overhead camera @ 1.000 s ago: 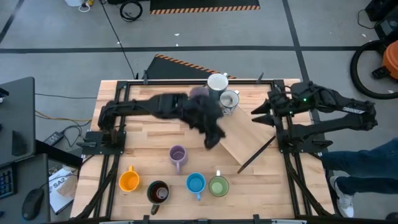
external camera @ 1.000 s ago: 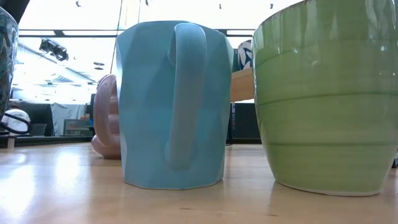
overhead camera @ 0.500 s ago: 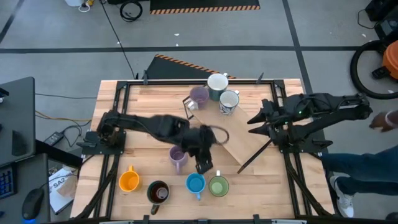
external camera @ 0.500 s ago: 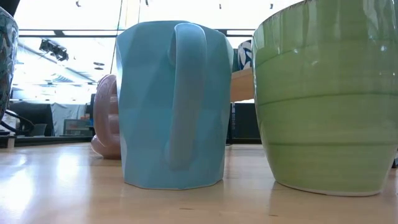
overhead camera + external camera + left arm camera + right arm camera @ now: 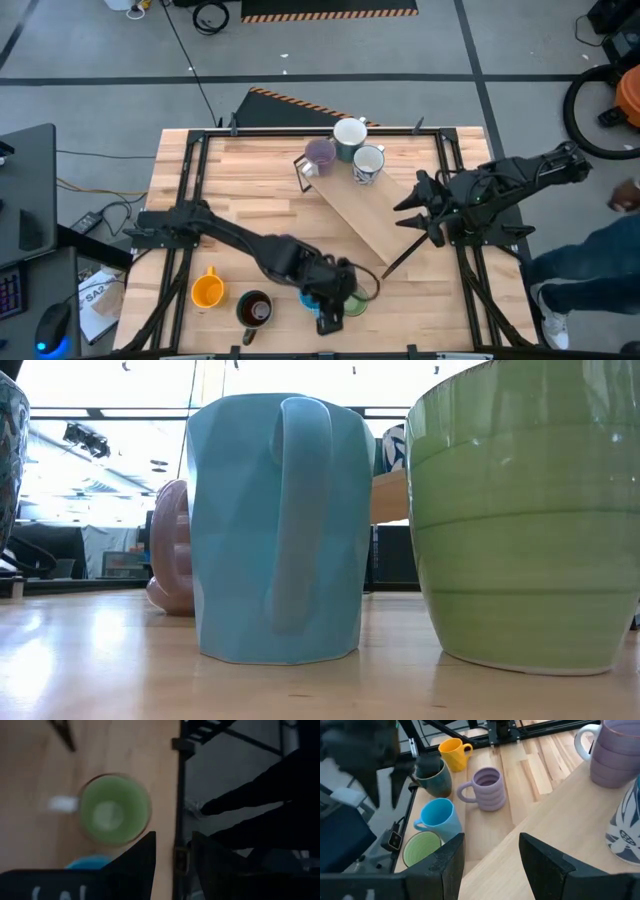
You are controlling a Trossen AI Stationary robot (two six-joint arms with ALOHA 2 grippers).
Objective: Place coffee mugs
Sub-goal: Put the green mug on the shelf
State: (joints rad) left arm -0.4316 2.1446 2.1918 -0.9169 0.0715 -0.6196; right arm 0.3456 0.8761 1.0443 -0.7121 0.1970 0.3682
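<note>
Five mugs stand on their bases near the table's near edge: orange [image 5: 207,290], dark [image 5: 255,310], blue [image 5: 275,525], green [image 5: 115,810] and lavender [image 5: 487,787]. My left gripper [image 5: 328,318] hangs open and empty above the blue and green mugs, at the near edge; its arm hides the lavender mug in the high view. At the far side, a second lavender mug [image 5: 320,155], a dark teal mug and a white mug [image 5: 350,132] [image 5: 368,163] stand at the top of a wooden board [image 5: 360,215]. My right gripper [image 5: 410,210] is open and empty by the board's right side.
A thin black stick [image 5: 410,250] lies slanted off the board's near right corner. Black frame rails [image 5: 180,250] run along the table's left and right sides. A person's legs and hand show beyond the right edge. Bare wood lies at the table's left middle.
My left arm has swept quickly from the far middle of the table, by the mugs on the board, to the near edge, and its gripper now hangs over the blue and green mugs. My right gripper has gone a little toward the near edge. No mug has moved.
</note>
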